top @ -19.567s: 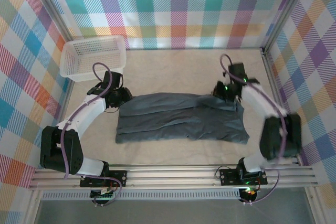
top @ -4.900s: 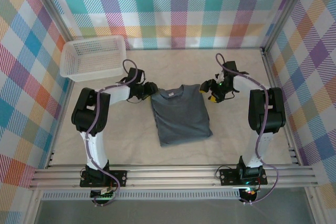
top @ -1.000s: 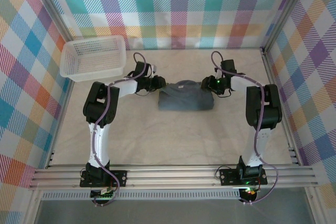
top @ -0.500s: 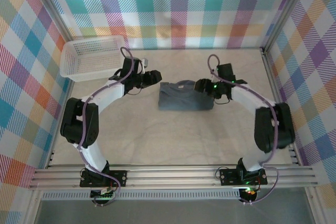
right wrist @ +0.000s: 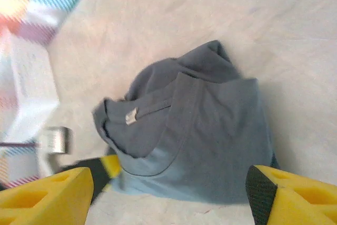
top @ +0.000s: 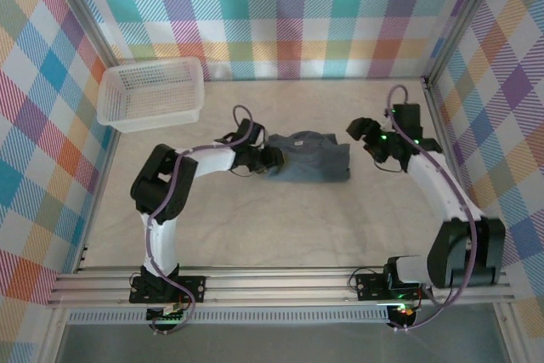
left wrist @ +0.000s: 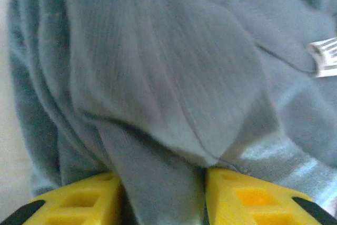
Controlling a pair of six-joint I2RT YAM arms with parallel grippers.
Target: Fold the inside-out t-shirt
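Overhead, the inside-out t-shirt [top: 310, 159] lay as a compact folded bundle mid-desk [top: 255, 227], well apart from the white basket [top: 151, 91]. The left pincer [top: 270, 159] sat at the bundle's left edge. The right pincer [top: 365, 131] hung just beside the right edge, not touching the cloth.

In the left wrist view, the left pincer [left wrist: 163, 198] was closing on a fold of the shirt, with cloth filling the gap between its yellow fingers [left wrist: 73, 204]. The neck tag [left wrist: 324, 59] showed at the right.

In the right wrist view, the right pincer [right wrist: 168, 193] stood wide and empty above the shirt [right wrist: 200, 135].

The likely risk was that, if the left arm pulled away with the fold pinched, it would drag the layers and undo the bundle.
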